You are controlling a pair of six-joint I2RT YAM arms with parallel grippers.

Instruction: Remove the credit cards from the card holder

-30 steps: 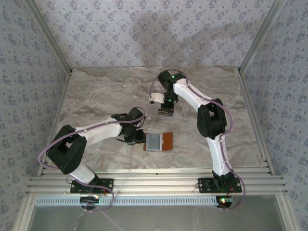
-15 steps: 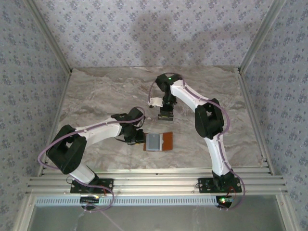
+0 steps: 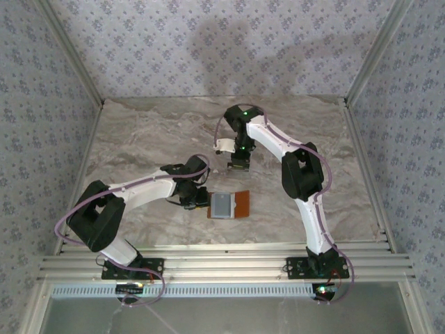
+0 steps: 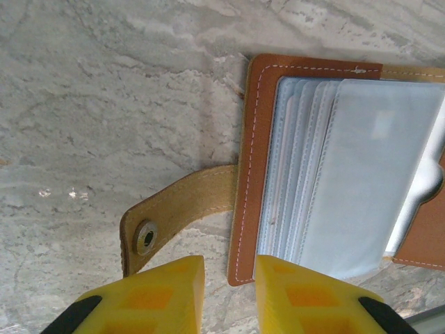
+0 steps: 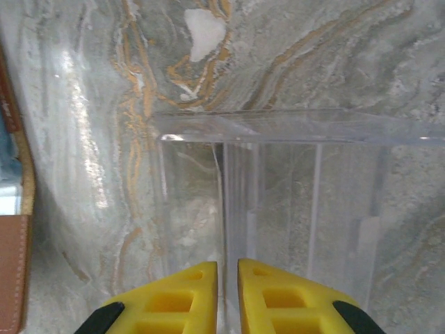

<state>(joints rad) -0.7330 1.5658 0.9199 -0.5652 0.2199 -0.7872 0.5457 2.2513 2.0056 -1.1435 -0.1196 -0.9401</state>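
Note:
The card holder point(image 3: 243, 203) lies open on the marble table, brown cover down, grey-blue sleeves point(image 4: 361, 174) up, its snap strap point(image 4: 184, 209) stretched out to the side. A pale silvery credit card point(image 4: 431, 182) pokes from under the sleeves at the right. My left gripper point(image 4: 229, 278) is low over the holder's near corner. Its jaws are a little apart, the brown edge touches one finger, and bare table shows beside the other. My right gripper point(image 5: 227, 278) hangs over a clear plastic tray point(image 5: 334, 209), jaws parted by a narrow slit. A thin pale upright edge point(image 5: 224, 202) runs toward that slit.
The tray stands just behind the card holder point(image 5: 10, 264), whose edge shows at the left of the right wrist view. Metal rails point(image 3: 222, 264) border the table's near edge and patterned walls close in the other sides. Both arms reach in toward the table's middle.
The right gripper has shifted slightly left and away from the holder, and its jaws have parted from shut to a narrow slit. The left arm and the card holder have not moved.

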